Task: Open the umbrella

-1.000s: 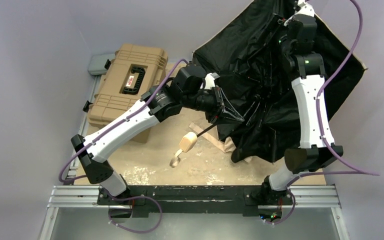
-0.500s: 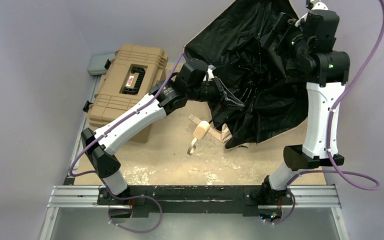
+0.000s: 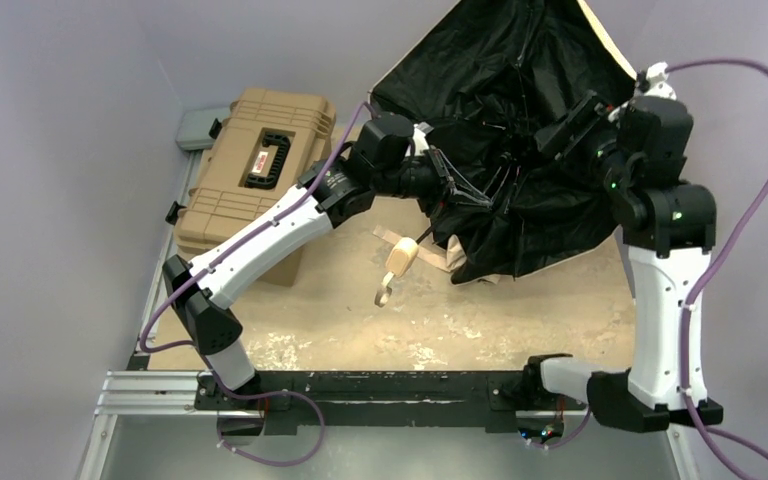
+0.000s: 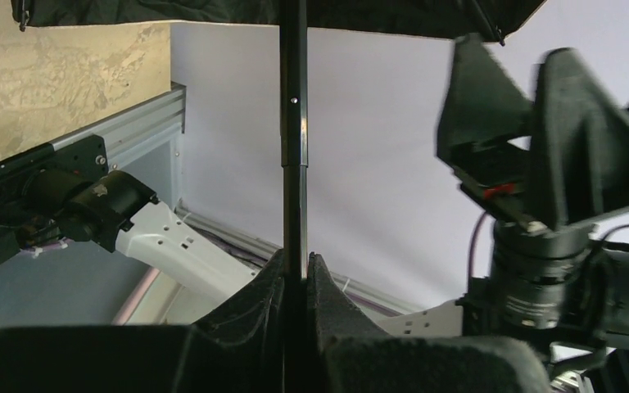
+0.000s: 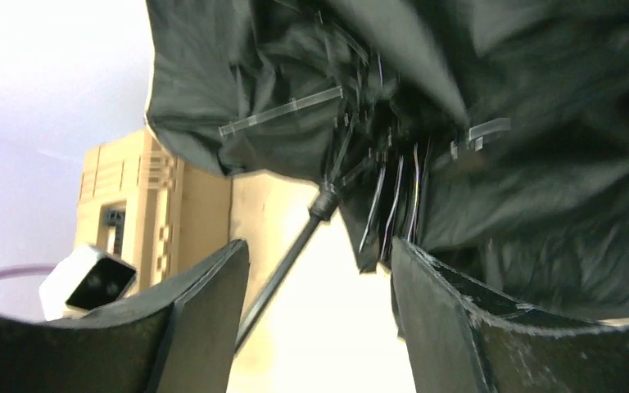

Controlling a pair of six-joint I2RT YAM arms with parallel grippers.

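Spreading step, we judge: umbrella (image 3: 520, 150) hangs half-unfurled over far-right of table (image 3: 340, 320), L gripper (image 4: 295, 264) clamped on its shaft (image 4: 293, 147), R gripper (image 5: 318, 246) gaping, holding nothing, by the ribs (image 5: 377, 205); next we'd need R to shove them outward till canopy locks.

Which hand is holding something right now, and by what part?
The left hand is shut on the umbrella by its thin black shaft. The right hand is open, holding nothing.
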